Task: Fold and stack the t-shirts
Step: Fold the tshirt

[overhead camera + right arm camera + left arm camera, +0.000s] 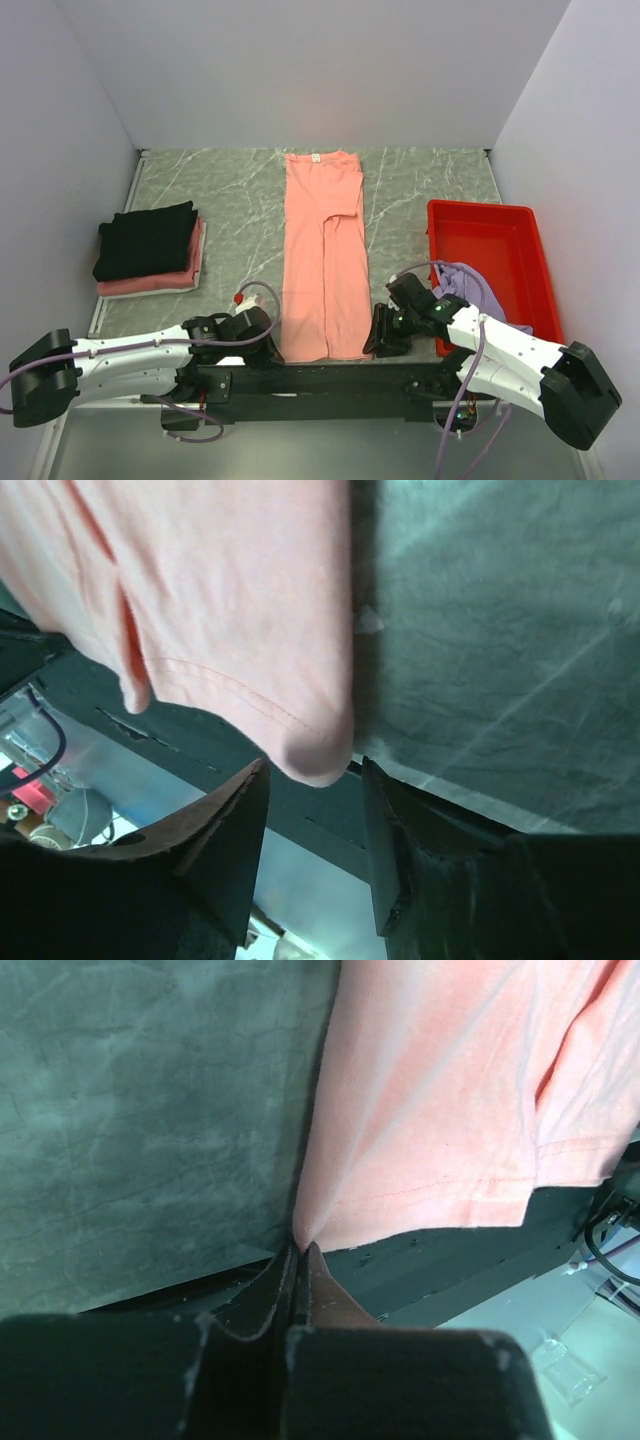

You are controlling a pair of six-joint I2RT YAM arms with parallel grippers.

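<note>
- My left gripper [297,1251] is clamped tight on the near left hem corner of the salmon t-shirt [440,1090]; the cloth fans out in creases from the pinch point
- My right gripper [313,768] has its jaws parted, one on each side of the shirt's near right hem corner; the rounded fold of cloth sits in the gap, and neither finger presses it that I can see
- From the top view, the salmon t-shirt [322,250] lies flat in the middle of the desk [230,200] as a long narrow strip, sides folded inward, with the neck label [316,156] at the far end and the hem at the near edge
- Left gripper [265,336] and right gripper [384,334] flank that hem, one at each corner, both low at the desk's front edge
- At far left, well apart from the strip, a folded black t-shirt [145,240] sits on top of a folded pink t-shirt [150,283]; a pale edge shows beneath them (cannot tell what it is)
- At right, a red tray [500,225] holds a crumpled lavender t-shirt [462,280], which spills over the tray's near left rim, close behind my right wrist
</note>
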